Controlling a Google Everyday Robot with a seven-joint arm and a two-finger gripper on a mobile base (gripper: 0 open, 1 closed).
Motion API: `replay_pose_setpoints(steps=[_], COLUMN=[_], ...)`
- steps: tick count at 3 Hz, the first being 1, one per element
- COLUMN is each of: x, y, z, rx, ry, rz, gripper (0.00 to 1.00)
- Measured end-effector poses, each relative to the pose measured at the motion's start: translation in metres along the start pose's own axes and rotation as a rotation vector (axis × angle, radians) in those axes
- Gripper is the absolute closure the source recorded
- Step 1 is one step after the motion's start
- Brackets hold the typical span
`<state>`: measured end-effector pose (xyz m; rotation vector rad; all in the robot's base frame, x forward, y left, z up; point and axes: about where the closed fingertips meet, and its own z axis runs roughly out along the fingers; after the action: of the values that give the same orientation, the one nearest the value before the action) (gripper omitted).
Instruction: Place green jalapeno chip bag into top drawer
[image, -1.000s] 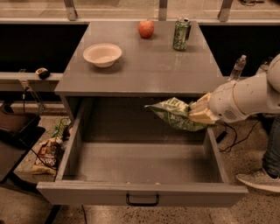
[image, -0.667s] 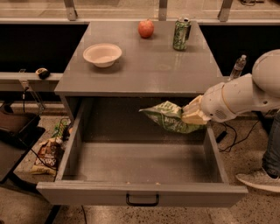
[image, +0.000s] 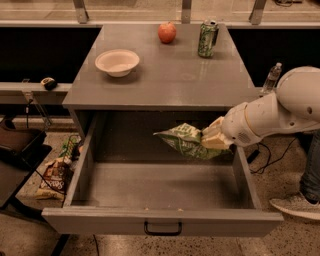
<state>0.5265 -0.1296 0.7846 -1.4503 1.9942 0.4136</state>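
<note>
The green jalapeno chip bag (image: 186, 140) is wrinkly and glossy with white lettering. It hangs in the air over the back right part of the open top drawer (image: 160, 221), above its floor. My gripper (image: 210, 138) reaches in from the right on a white arm and is shut on the bag's right end. The drawer is pulled fully out, with a flat grey front panel and a small black handle (image: 162, 229) at its middle. Its inside holds nothing else.
On the grey cabinet top (image: 165, 75) stand a white bowl (image: 117, 62), a red apple (image: 167, 32) and a tall green soda can (image: 207, 38). A brown-and-orange snack bag (image: 53, 177) lies on the floor at left. A person's shoe (image: 296, 206) is at right.
My gripper has carried the chip bag a little to the left and lower, further over the drawer's inside. The drawer and the things on top have not moved.
</note>
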Motion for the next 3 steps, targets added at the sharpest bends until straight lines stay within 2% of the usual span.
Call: replay_pose_setpoints(steps=[2, 3], x=[0.0000, -0.0001], y=[0.0000, 0.0000], z=[0.0000, 0.0000], rx=[0.000, 0.000], ry=[0.000, 0.000], rz=[0.000, 0.000], gripper=[0.51, 0.21])
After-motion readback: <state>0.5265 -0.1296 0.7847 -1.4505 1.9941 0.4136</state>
